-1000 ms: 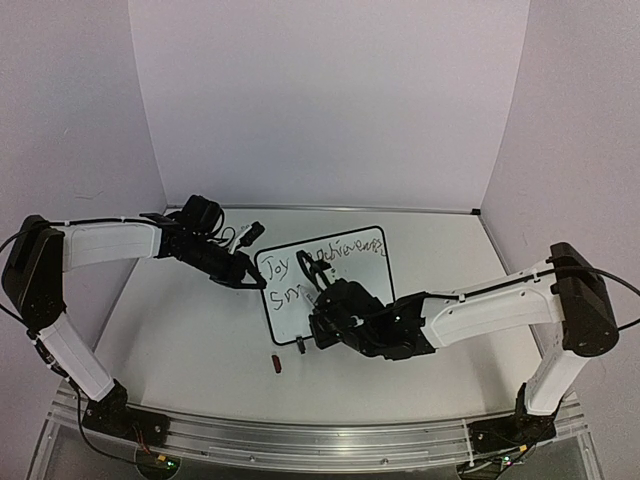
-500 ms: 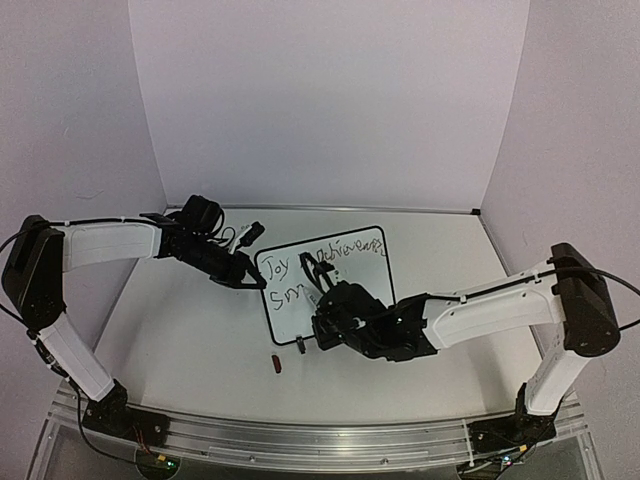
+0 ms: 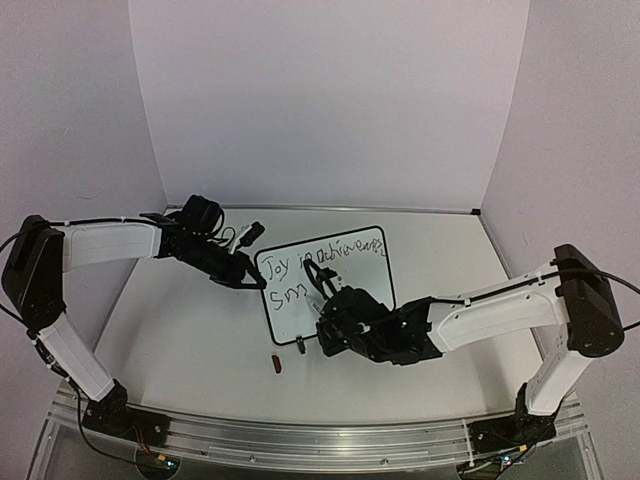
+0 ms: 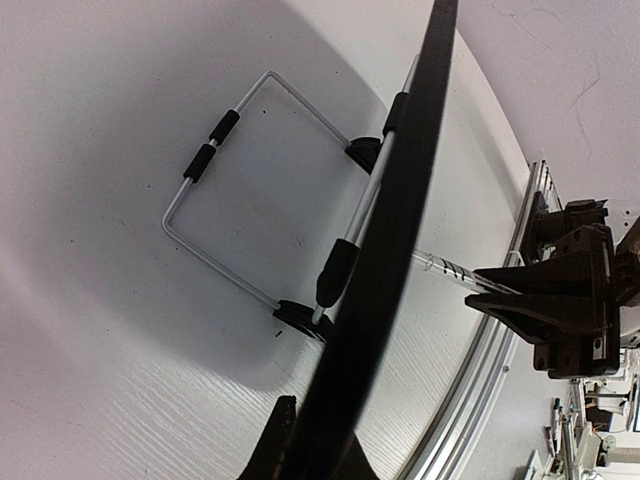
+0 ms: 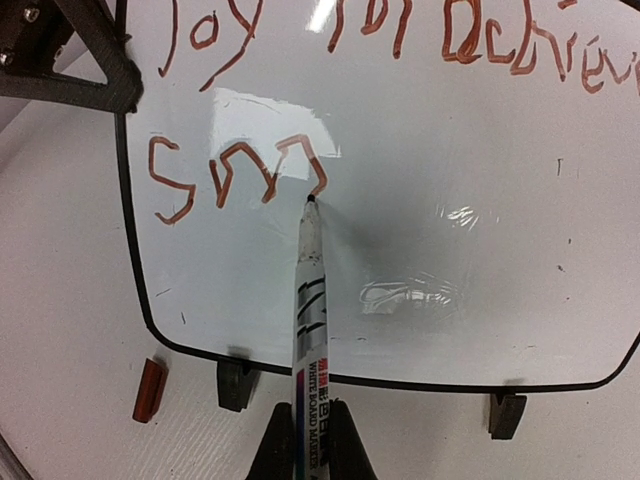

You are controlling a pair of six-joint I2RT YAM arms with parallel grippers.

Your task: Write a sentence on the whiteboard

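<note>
White table point(image 3: 190, 340) carries the whiteboard point(image 3: 365, 272) at its middle, propped tilted; left gripper point(image 3: 252, 281) pinches its left frame edge; right gripper point(image 5: 311, 445) clamps the marker point(image 5: 308, 300) (tip touching the second line); best press lightly, strokes small, with the board braced.

The whiteboard point(image 3: 362, 275) stood tilted back near the middle of the tabletop point(image 3: 180, 330), its face turned toward the arms' bases. Handwriting ran along its top, and a shorter second line started at the left. The left gripper point(image 3: 258, 282) reached in from the left, its fingers pinching the frame's left edge. The right gripper point(image 3: 322, 303) hung over the board's lower half, holding a thin pale marker point(image 3: 314, 289) against the second line. A small red cap point(image 3: 278, 363) lay near the board's lower left corner.
</note>
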